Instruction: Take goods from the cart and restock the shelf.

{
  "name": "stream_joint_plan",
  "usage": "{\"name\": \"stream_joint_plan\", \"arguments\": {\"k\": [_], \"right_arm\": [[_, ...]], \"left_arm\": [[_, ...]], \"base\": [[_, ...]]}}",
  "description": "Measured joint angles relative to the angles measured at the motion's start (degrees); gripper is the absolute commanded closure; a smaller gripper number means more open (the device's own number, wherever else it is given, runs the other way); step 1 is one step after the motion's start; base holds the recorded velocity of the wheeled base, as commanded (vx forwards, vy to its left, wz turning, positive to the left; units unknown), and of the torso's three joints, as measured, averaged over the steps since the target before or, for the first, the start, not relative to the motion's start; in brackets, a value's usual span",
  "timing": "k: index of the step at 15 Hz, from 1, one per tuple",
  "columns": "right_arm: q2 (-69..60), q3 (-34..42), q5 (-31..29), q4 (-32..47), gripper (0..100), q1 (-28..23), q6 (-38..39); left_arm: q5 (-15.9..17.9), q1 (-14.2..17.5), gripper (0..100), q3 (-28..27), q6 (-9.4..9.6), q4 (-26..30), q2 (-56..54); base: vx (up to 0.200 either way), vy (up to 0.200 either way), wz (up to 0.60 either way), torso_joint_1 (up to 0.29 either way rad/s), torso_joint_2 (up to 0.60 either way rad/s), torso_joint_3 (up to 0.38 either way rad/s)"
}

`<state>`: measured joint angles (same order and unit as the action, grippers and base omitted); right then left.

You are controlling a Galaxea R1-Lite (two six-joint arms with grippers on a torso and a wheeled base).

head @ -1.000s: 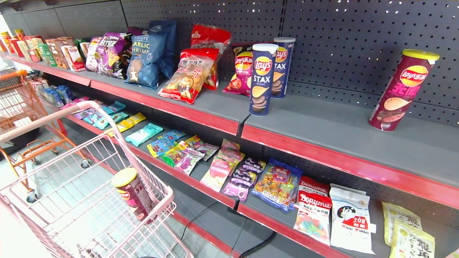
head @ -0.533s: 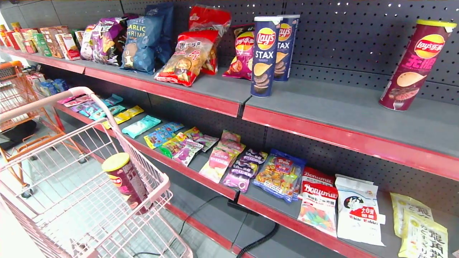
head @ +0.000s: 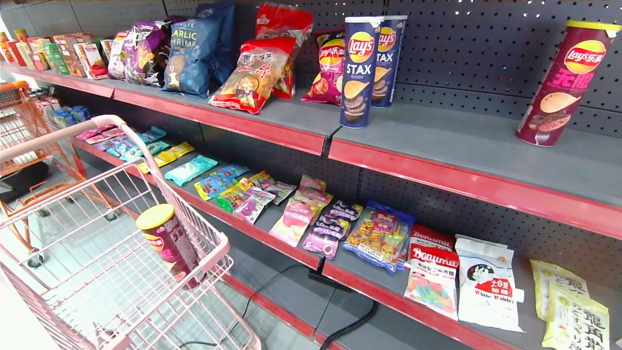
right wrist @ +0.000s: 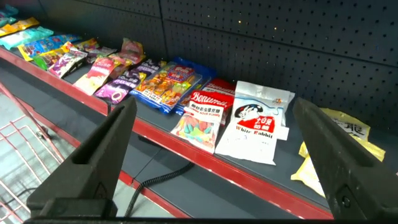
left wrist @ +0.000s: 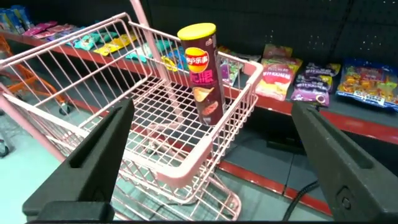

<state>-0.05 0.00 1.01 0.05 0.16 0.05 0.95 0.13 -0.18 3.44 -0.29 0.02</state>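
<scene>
A maroon chip can (head: pixel 167 243) with a yellow lid stands upright in the front corner of the pink wire cart (head: pixel 221 245). In the left wrist view the can (left wrist: pixel 202 74) stands ahead of my left gripper (left wrist: pixel 211 107), which is open, apart from the can and holds nothing. A matching maroon can (head: pixel 563 82) stands on the grey upper shelf (head: pixel 461 146) at the right. My right gripper (right wrist: pixel 212 106) is open and holds nothing. It hangs in front of the lower shelf (right wrist: pixel 186 146), near the candy bags.
Two blue chip cans (head: pixel 357 73) and snack bags (head: pixel 252 78) line the upper shelf, with bare room between the blue cans and the maroon one. Flat candy packs (head: pixel 379 238) cover the lower shelf. An orange cart (head: pixel 19 131) stands far left. A black cable (head: pixel 350 330) lies on the floor.
The head camera has tilted down a little, so the whole picture has shifted upward. The can, cart and shelf goods have not moved.
</scene>
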Motion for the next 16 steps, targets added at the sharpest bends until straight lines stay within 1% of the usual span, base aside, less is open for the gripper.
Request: {"name": "stream_joint_plan", "arguments": {"k": [2, 3, 4, 6, 7, 9, 11, 13, 14, 15, 16], "right_arm": [[0.0, 0.0, -0.1, 0.0, 0, 0.0, 0.0], [0.0, 0.0, -0.1, 0.0, 0, 0.0, 0.0], [0.0, 0.0, -0.1, 0.0, 0, 0.0, 0.0], [0.0, 0.0, -0.1, 0.0, 0, 0.0, 0.0], [0.0, 0.0, -0.2, 0.0, 0, 0.0, 0.0], [0.0, 0.0, -0.1, 0.0, 0, 0.0, 0.0], [0.0, 0.0, -0.2, 0.0, 0, 0.0, 0.0], [0.0, 0.0, -0.2, 0.0, 0, 0.0, 0.0], [0.0, 0.0, -0.3, 0.0, 0, 0.0, -0.1], [0.0, 0.0, -0.3, 0.0, 0, 0.0, -0.1], [0.0, 0.0, -0.3, 0.0, 0, 0.0, -0.1]], "left_arm": [[0.0, 0.0, 0, -0.8, -0.10, 0.0, 0.1], [0.0, -0.1, 0, -3.4, -1.15, 0.0, 0.9], [-0.1, -0.4, 0, -7.8, -3.17, -0.1, 2.8], [-1.2, -0.8, 0, -18.3, -5.95, -0.3, 10.7], [-2.8, -0.6, 0, -23.1, -6.66, -0.3, 17.2], [-5.0, 1.3, 0, -28.7, -7.51, -1.5, 30.9], [-4.1, 4.2, 0, -31.1, -7.68, -6.8, 44.9], [-2.0, 7.1, 0, -31.0, -7.24, -16.3, 57.9], [0.0, 8.3, 0, -30.0, -6.72, -21.3, 63.0], [3.4, 9.4, 0, -28.3, -5.40, -26.1, 68.1], [7.0, 10.3, 0, -26.7, -3.71, -28.4, 72.1]], "base": [[0.000, 0.000, 0.00, 0.000, 0.00, 0.000], [0.000, 0.000, 0.00, 0.000, 0.00, 0.000], [0.000, 0.000, 0.00, 0.000, 0.00, 0.000], [0.000, 0.000, 0.00, 0.000, 0.00, 0.000], [0.000, 0.000, 0.00, 0.000, 0.00, 0.000], [0.000, 0.000, 0.00, 0.000, 0.00, 0.000], [0.000, 0.000, 0.00, 0.000, 0.00, 0.000], [0.000, 0.000, 0.00, 0.000, 0.00, 0.000], [0.000, 0.000, 0.00, 0.000, 0.00, 0.000], [0.000, 0.000, 0.00, 0.000, 0.00, 0.000], [0.000, 0.000, 0.00, 0.000, 0.00, 0.000]]}}
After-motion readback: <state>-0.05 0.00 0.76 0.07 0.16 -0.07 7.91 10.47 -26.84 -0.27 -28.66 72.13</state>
